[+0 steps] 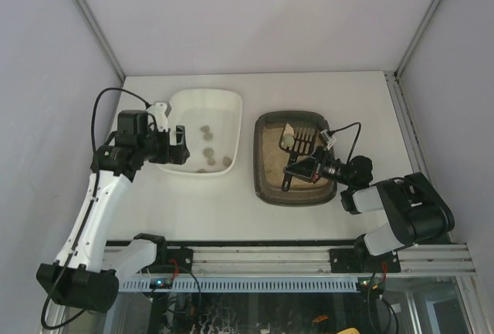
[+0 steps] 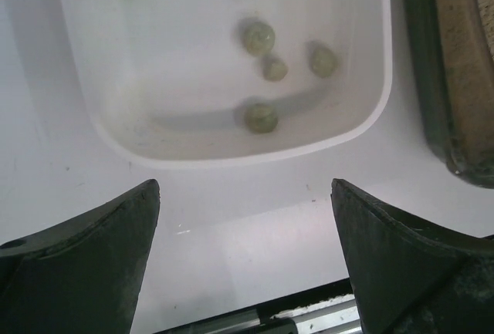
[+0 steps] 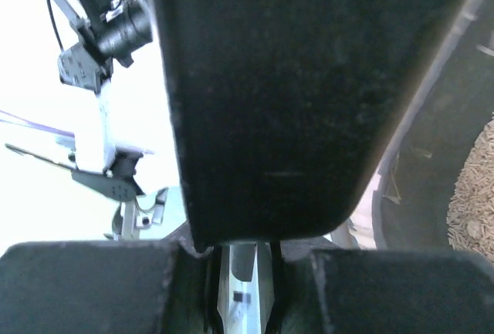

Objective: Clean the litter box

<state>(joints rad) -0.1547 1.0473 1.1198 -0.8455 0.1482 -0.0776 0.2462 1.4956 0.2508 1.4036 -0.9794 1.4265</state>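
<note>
Litter box (image 1: 260,160) lies directly beneath the right gripper (image 1: 302,170), which is clamped on a black slotted scoop (image 1: 306,140) carrying what looks like one pale lump (image 1: 286,140). White tray (image 1: 189,114) sits just ahead of the left gripper (image 1: 179,143), whose jaws are spread wide and empty. Several greenish clumps (image 1: 207,152) already rest there. Sifting appears well along, with at least this load left to transfer.
</note>
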